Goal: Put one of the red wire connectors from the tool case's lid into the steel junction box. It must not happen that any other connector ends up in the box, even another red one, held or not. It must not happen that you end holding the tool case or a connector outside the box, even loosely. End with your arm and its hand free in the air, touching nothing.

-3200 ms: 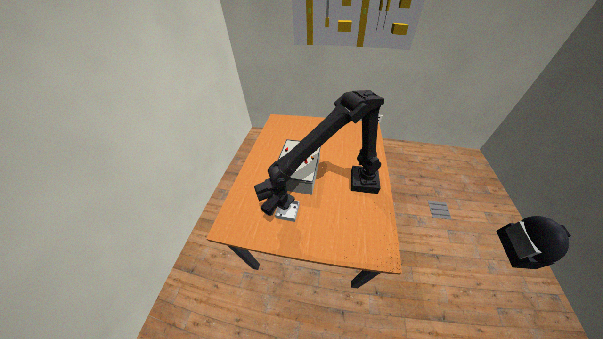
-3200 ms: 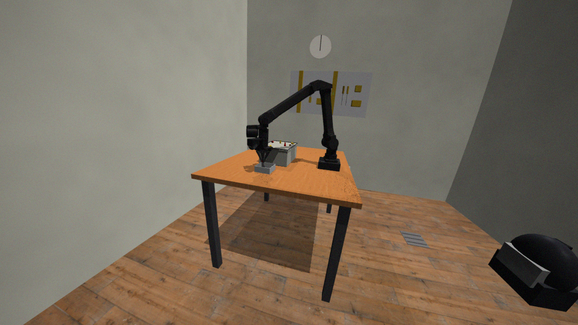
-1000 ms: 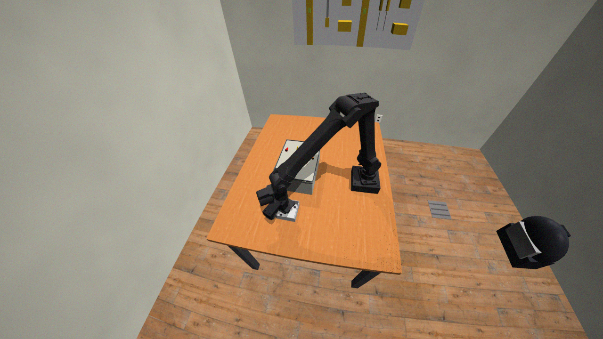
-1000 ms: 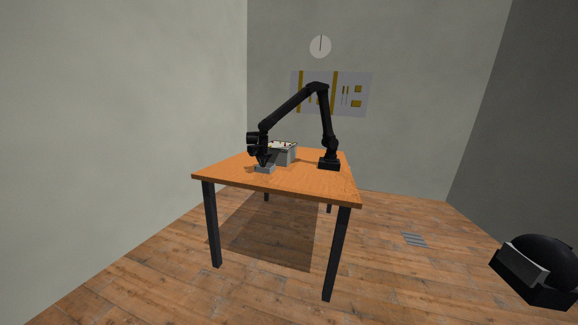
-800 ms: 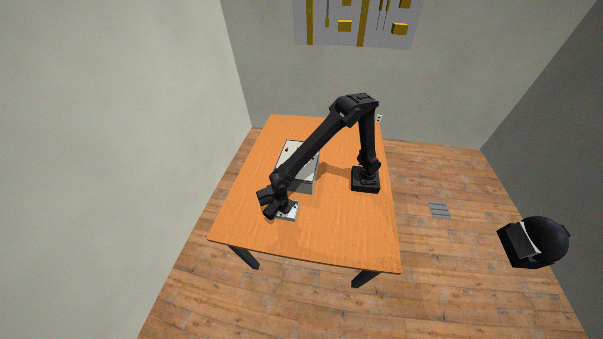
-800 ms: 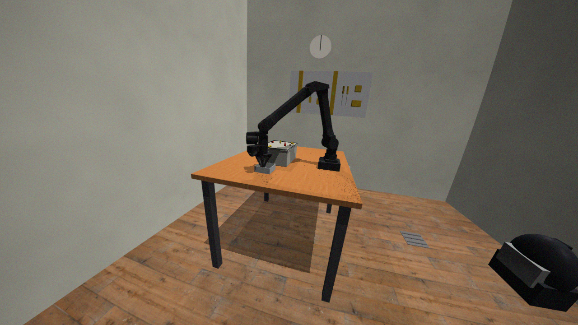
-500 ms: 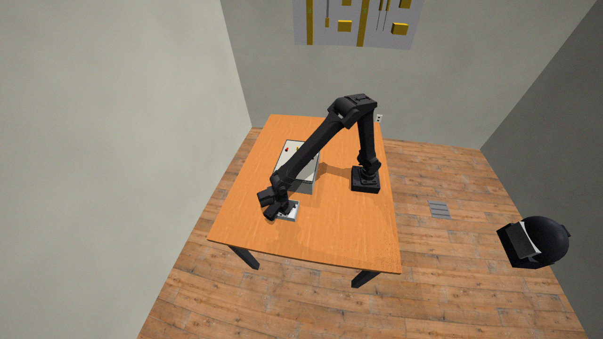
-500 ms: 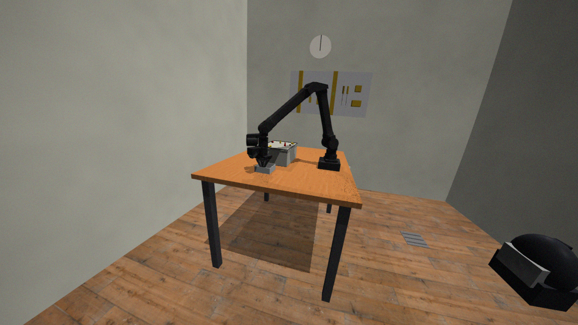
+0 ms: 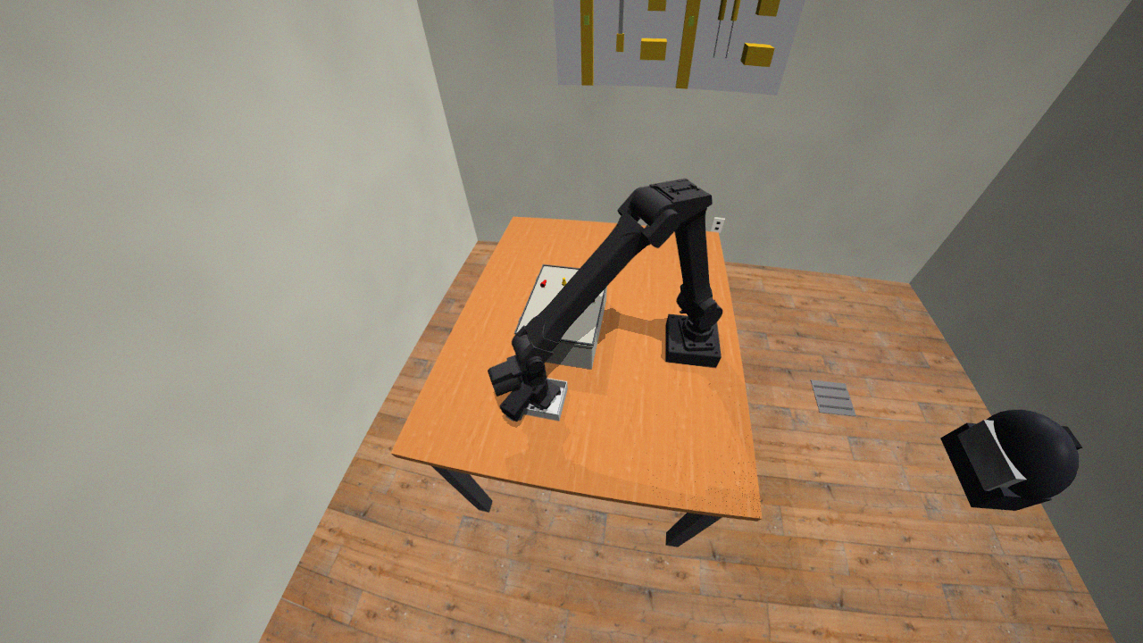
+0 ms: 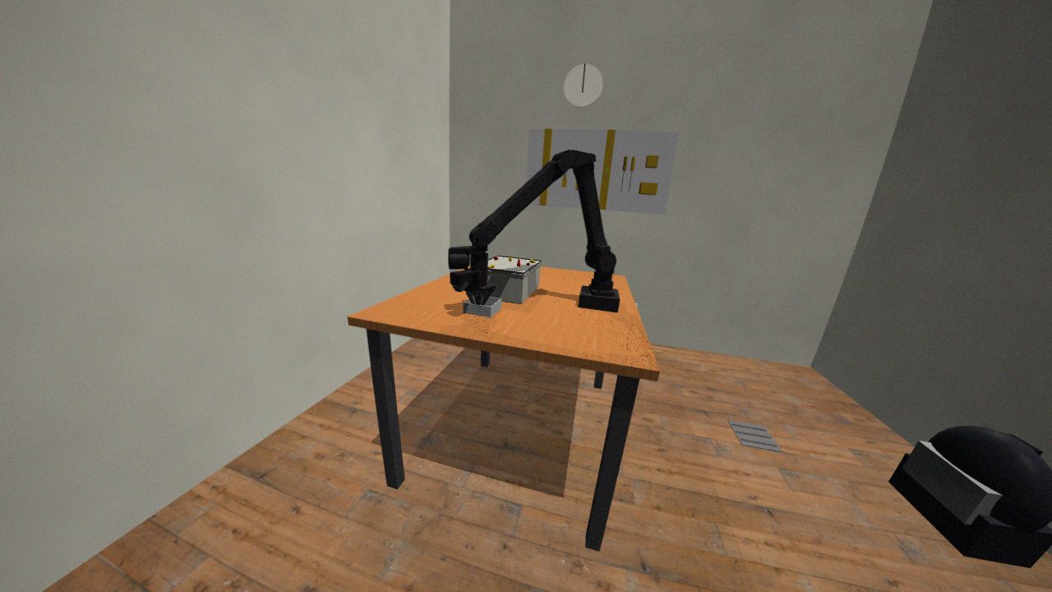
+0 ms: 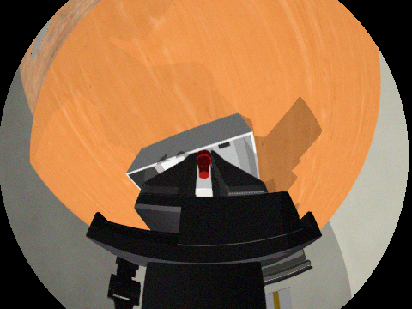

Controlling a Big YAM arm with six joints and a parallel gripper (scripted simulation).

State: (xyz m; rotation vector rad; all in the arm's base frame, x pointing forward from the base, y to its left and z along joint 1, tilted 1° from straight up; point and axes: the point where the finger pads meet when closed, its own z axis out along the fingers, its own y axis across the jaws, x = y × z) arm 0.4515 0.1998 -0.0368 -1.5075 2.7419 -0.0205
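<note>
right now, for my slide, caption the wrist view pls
Gripper shut on a red wire connector, poised over the open steel junction box on the orange table.

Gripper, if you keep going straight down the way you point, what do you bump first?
Most likely the floor of the junction box. The gripper, shut on a red connector, points down into the open box, so the connector would probably touch first. Depth is hard to judge.
</note>
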